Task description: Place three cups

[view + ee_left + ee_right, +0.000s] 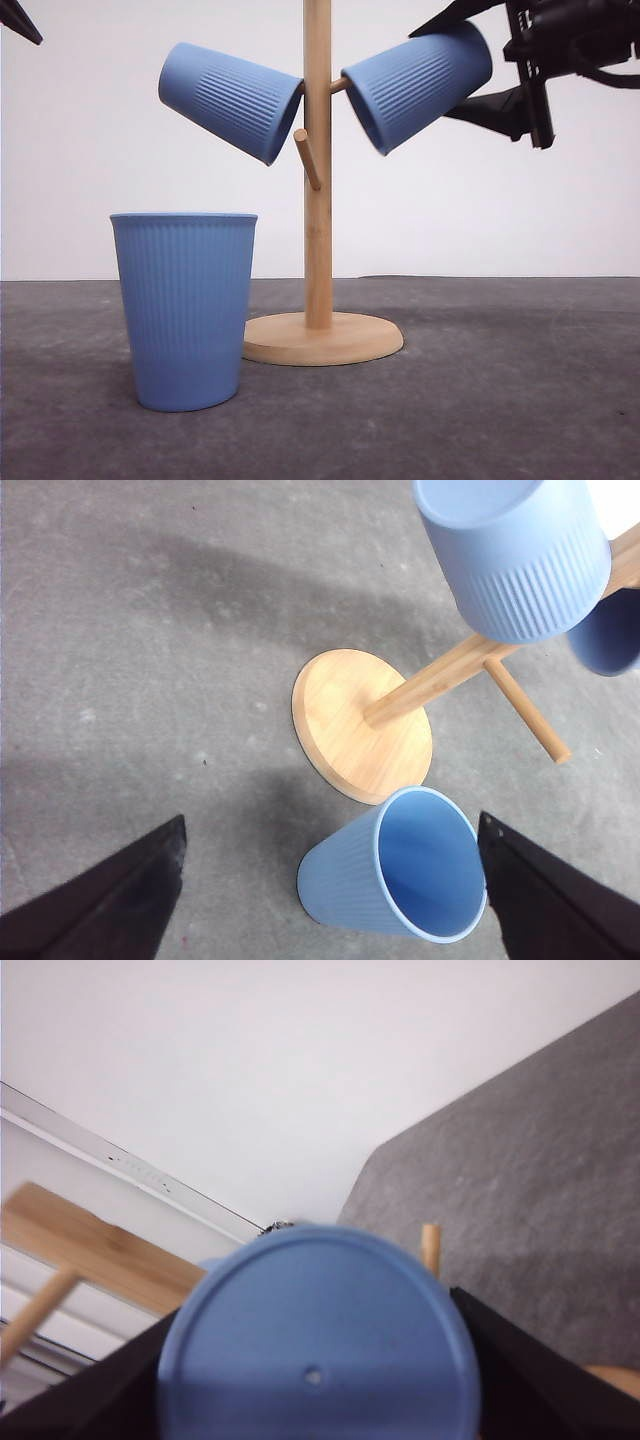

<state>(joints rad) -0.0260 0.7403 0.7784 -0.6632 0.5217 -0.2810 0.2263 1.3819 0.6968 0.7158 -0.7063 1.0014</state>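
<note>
Right tool [480,60] around ribbed light-blue cup [420,85], tilted on peg.

No legible text or markings.

3 matte light-blue cups [185,310], fine vertical ribbing, smooth rim band; pale bamboo peg stand [318,200]; mottled dark-grey bench [500,400]; black claws [320,880].

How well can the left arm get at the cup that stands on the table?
Probably yes. The left gripper hangs open above the standing cup, mouth up, nothing between. The wooden rack and its free peg are close behind the cup, so care is needed there.
</note>
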